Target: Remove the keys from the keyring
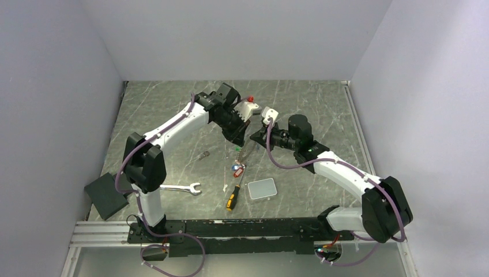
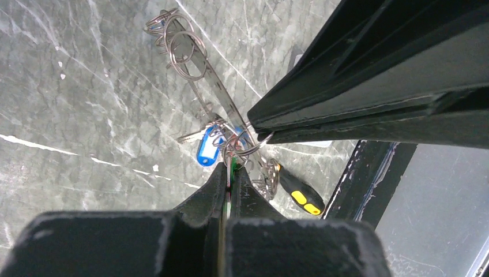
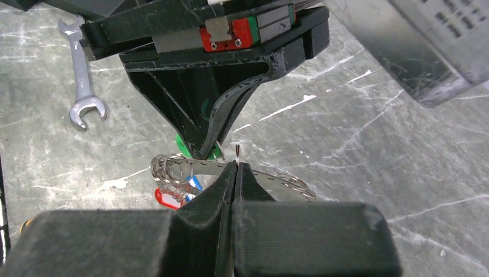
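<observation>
Both claws meet at the keys (image 2: 206, 149).
Left claw (image 2: 229, 167) pinches a green tag (image 3: 183, 144); right claw (image 3: 236, 166) pinches the keyring (image 2: 216, 86).

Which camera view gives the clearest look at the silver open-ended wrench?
The right wrist view: the wrench lies large and sharp at the upper left, with its whole length and both open ends visible. The top external view shows only part of it, and tiny. The left wrist view does not show it at all.

Green tag (image 3: 183, 144) mostly hidden behind left gripper (image 3: 212, 153), red tag (image 3: 167, 199) and blue tag (image 3: 195, 184) half covered by right gripper (image 3: 237, 167), keyring (image 3: 237, 152) only a wire tip above its closed jaws
</observation>
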{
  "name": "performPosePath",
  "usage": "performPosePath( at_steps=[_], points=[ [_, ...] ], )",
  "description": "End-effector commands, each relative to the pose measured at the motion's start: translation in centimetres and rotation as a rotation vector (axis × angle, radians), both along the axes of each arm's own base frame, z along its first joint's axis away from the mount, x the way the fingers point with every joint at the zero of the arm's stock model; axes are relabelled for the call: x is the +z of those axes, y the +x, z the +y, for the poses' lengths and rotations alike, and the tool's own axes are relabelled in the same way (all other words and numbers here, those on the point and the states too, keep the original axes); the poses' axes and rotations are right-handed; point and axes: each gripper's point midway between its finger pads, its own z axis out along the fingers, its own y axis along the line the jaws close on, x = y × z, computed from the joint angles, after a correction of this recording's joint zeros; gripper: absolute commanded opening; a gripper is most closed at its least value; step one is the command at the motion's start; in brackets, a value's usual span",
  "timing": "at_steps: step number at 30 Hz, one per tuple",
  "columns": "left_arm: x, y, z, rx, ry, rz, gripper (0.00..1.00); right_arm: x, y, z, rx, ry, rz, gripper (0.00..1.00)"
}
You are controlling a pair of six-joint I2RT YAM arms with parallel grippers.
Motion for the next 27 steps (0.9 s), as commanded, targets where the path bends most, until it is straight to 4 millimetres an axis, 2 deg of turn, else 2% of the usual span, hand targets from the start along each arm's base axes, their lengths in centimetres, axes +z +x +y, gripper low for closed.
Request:
performPosePath(
  at_steps=[1, 6, 11, 15, 20, 27],
  points=[
    [-0.2, 0.2, -0.3, 0.003, -0.005, -0.009, 0.00, 3.8, 0.4, 0.1, -0.002, 0.075, -0.112, 0.00],
    [0.7, 0.5, 0.4, 0.031, -0.017, -0.016, 0.00, 4.0, 0.7, -0.4, -0.019, 0.069, -0.118, 0.00],
    [1.7, 2.2, 3.5, 0.127, -0.029, -0.035, 0.00, 4.0, 1.2, -1.6, -0.061, 0.036, -0.113, 0.00],
    [2.3, 2.8, 5.7, 0.189, -0.050, -0.045, 0.00, 4.5, 1.2, -3.1, -0.105, -0.023, -0.112, 0.00],
    [2.7, 3.8, 8.6, 0.269, -0.077, -0.046, 0.00, 4.3, 1.6, -6.4, -0.211, -0.102, -0.074, 0.00],
    [2.6, 3.7, 11.7, 0.319, -0.093, -0.043, 0.00, 5.8, 1.9, -11.2, -0.362, -0.199, -0.071, 0.00]
  ],
)
